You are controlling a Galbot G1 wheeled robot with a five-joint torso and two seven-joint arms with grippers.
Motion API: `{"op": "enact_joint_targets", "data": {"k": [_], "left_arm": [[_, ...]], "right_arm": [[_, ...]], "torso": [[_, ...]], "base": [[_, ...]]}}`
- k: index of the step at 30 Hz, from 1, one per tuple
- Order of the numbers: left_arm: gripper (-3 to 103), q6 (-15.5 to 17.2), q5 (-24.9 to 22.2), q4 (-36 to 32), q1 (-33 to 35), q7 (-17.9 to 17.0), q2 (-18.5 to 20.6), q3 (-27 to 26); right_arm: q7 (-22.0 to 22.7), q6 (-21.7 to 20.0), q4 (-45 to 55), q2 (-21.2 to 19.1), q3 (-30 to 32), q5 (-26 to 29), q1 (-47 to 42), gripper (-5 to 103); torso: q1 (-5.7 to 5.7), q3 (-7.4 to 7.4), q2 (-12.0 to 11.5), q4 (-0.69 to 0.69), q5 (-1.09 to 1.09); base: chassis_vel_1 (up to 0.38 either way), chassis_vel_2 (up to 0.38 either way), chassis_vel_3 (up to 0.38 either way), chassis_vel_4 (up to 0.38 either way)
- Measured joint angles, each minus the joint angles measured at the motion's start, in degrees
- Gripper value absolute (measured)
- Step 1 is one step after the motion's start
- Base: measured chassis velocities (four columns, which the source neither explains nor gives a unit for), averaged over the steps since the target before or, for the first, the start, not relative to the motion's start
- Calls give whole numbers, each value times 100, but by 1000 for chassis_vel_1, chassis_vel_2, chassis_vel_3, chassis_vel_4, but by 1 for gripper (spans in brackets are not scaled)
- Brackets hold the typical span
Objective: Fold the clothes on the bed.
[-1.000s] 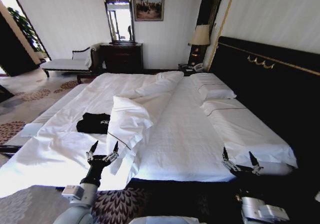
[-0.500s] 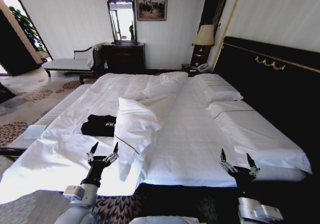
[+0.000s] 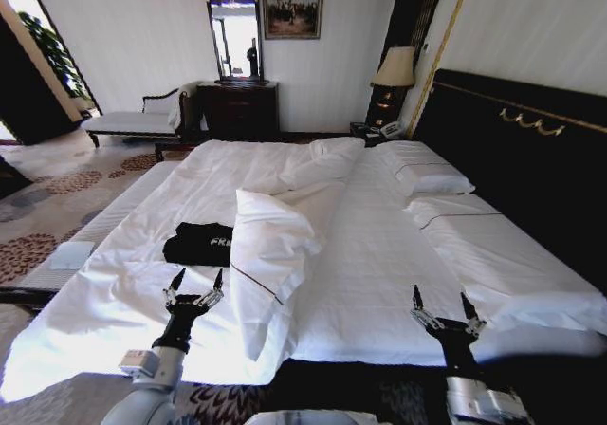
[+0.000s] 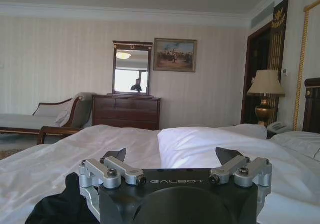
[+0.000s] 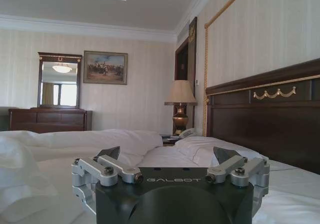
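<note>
My left gripper (image 3: 194, 286) hovers at the near edge of the very large bed with its white duvet (image 3: 370, 254), fingers spread wide apart with nothing between them and touching nothing; from the left wrist the two dark fingertips (image 4: 116, 155) stand well apart above the white cover. My right gripper (image 3: 442, 309) is likewise wide open and empty, held at the near edge of the bed on the headboard side, its fingertips (image 5: 224, 154) separated over the white bedding. Both of my arms reach forward from below, wrists level, fingers pointing up and ahead. Just beyond my left gripper lies the black short-sleeved T-shirt with white lettering (image 3: 199, 244), loosely bunched on the duvet; its dark fabric (image 4: 60, 206) shows low beside my left fingers. Right beside the shirt, between my two grippers, a turned-back fold of white duvet (image 3: 270, 245) rises in a thick ridge. Farther on, white pillows (image 3: 432, 178) rest against the tall dark wooden headboard (image 3: 531, 159). Against the far wall stand a dark wood dresser (image 3: 237, 110) under a framed mirror (image 3: 232, 34), a framed painting (image 3: 292, 6) and an unlit bedside lamp (image 3: 394, 69).
</note>
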Motion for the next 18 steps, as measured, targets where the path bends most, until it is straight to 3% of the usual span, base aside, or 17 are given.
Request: {"op": "enact_joint_targets", "data": {"k": [12, 18], "left_arm": [[100, 2, 7, -9, 14, -1, -30, -18], [100, 46, 3, -67, 43, -36, -61, -119]], "right_arm": [[-65, 148, -125, 38, -112, -90, 7, 100], [-27, 182, -210, -264, -151, 354, 124, 100]], "torso": [[0, 0, 0, 0, 0], [2, 0, 0, 0, -3]], "base": [[47, 175, -46, -171], [96, 155, -99, -129]]}}
